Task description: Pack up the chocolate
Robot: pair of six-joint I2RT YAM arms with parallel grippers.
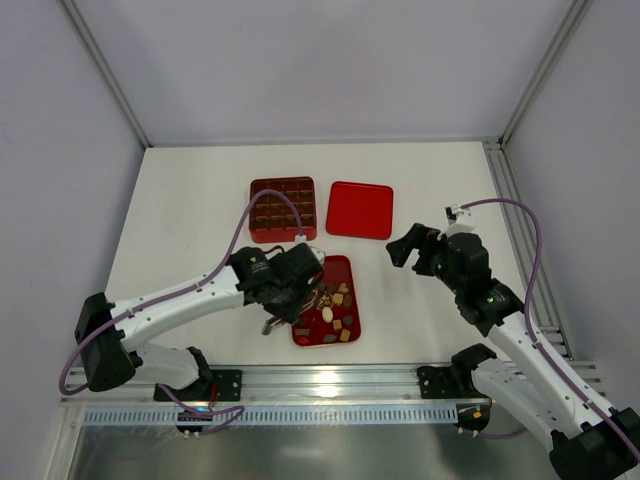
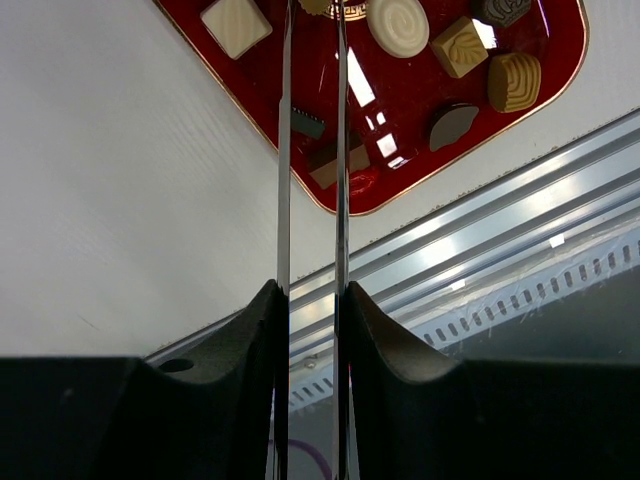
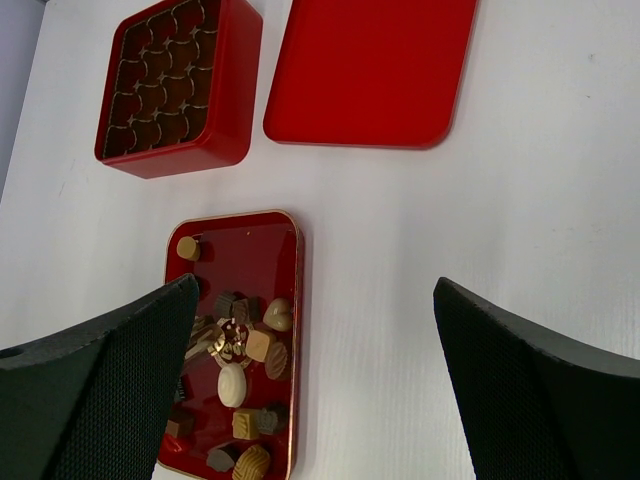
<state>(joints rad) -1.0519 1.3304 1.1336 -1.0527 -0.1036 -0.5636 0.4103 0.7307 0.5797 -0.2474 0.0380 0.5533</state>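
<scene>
Several chocolate pieces (image 1: pixel 338 305), dark, tan and cream-white, lie loose in a flat red tray (image 1: pixel 340 264). My left gripper (image 1: pixel 290 300) hangs over the tray's left side. In the left wrist view the left gripper (image 2: pixel 312 290) is shut on thin metal tongs (image 2: pixel 285 150) whose blades reach up over the tray (image 2: pixel 400 110). The tong tips are cut off at the frame's top, near the chocolates (image 2: pixel 398 25). My right gripper (image 1: pixel 405 250) is open and empty, in the air to the right of the tray. In the right wrist view it (image 3: pixel 315 290) looks down on the chocolates (image 3: pixel 232 384).
A red square box (image 1: pixel 252 210) with a grid of compartments stands behind the tray, also in the right wrist view (image 3: pixel 200 150). Its flat red lid (image 1: pixel 360 210) lies to its right (image 3: pixel 370 70). An aluminium rail (image 2: pixel 480 240) runs along the table's near edge.
</scene>
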